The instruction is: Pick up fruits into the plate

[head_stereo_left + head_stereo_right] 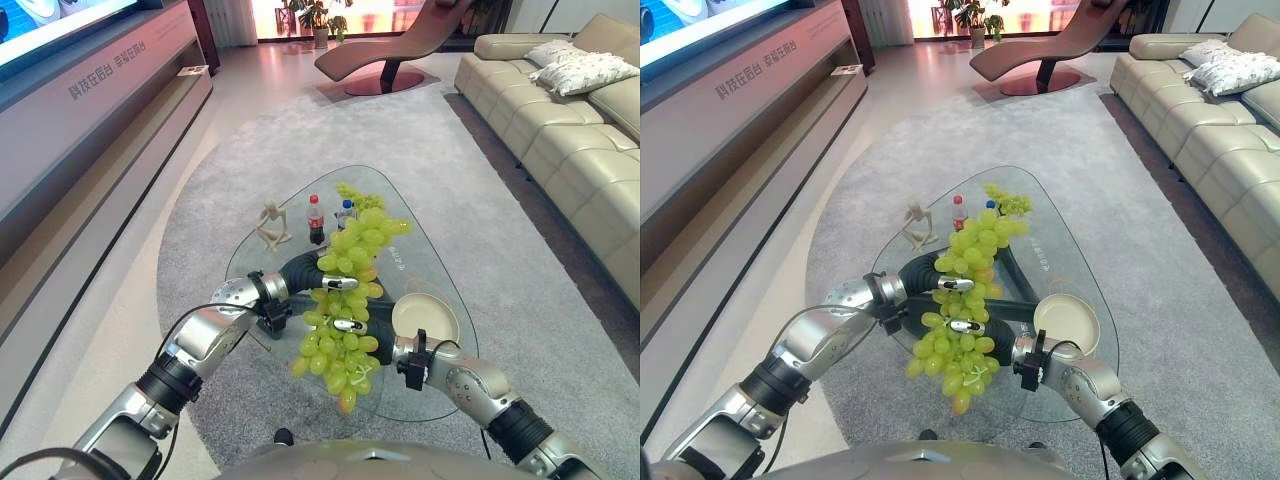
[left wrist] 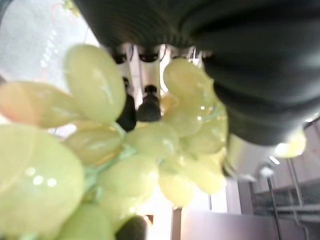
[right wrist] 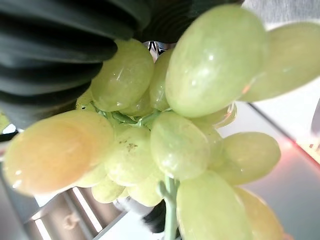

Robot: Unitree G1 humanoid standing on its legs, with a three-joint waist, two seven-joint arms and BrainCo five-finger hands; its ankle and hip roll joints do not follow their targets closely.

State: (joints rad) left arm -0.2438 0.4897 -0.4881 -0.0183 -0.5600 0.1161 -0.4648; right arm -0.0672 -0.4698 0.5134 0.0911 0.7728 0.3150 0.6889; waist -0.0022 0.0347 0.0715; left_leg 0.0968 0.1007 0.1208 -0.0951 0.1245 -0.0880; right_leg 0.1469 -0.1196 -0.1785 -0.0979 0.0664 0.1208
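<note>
- No print on the bottles [image 1: 316,220] is readable.
- Grapes [image 1: 345,300] hang above the glass table [image 1: 420,400], held between both hands.
- Left hand [image 1: 300,272] and right hand [image 1: 375,325] are buried in the bunch; finger state can't be told.
- Plate [image 1: 426,318] sits just right of the grapes.

Bright pink-orange glow from the far display [image 1: 330,12] — overexposed there, sheen on floor. Glass table [image 1: 300,200] reflects softly. Wrist views: grapes [image 3: 180,145] pressed close, blurred — glossy highlights, washed-out background.
</note>
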